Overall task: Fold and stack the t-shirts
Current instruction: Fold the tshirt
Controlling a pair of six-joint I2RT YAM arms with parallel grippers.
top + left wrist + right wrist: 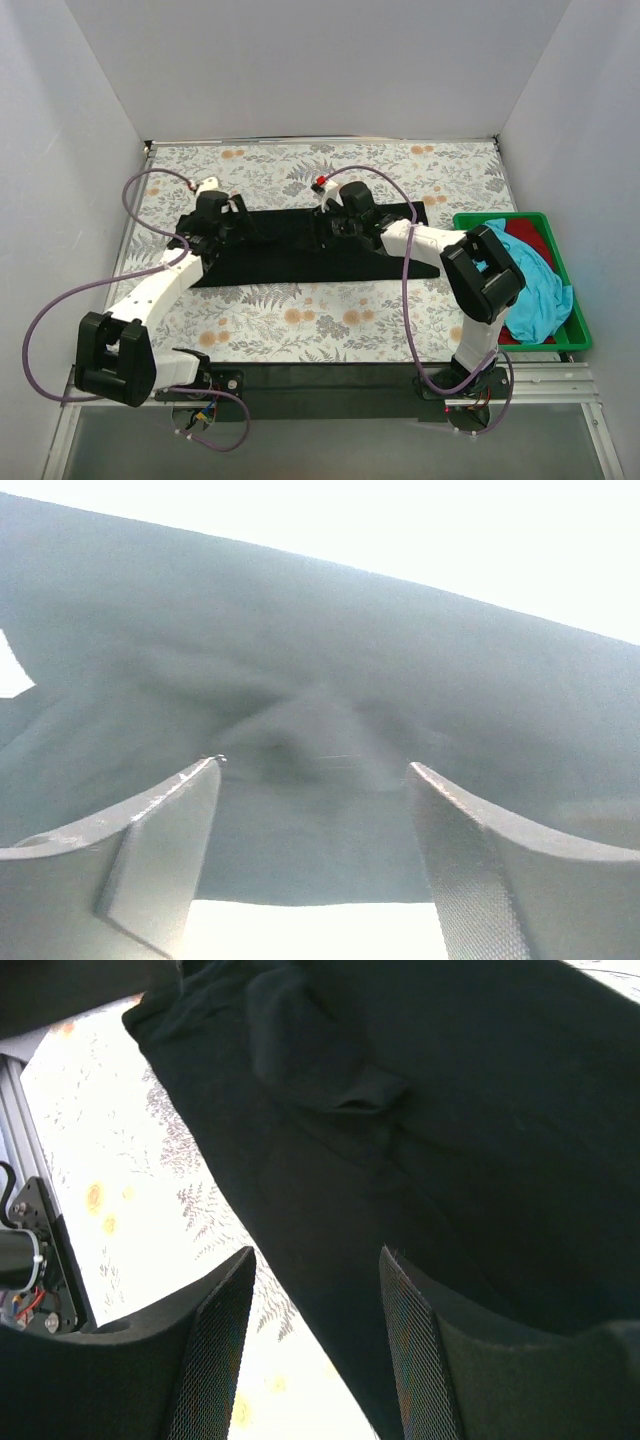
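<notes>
Overhead, a flower-patterned table (pixel 300 320) is sitting inside plain white walls (pixel 320 70). The black shirt (pixel 290 250) is lying across its middle as a long band. A green tray (pixel 495 216) at the right edge is holding the turquoise shirt (pixel 545 290), heaped over the red shirt (pixel 535 235). The left arm (pixel 150 290) is reaching forward and bending down over the band's left end. The right arm (pixel 420 240) is stretching in from the right, its wrist pointing mostly left over the band's middle. The left gripper (pixel 315 765) is standing wide open, its fingers (pixel 170 820) poised well above puckered cloth and holding nothing. The right gripper (pixel 315 1252) is gaping less widely, with black cloth and table showing past it, and it is gripping nothing either.
</notes>
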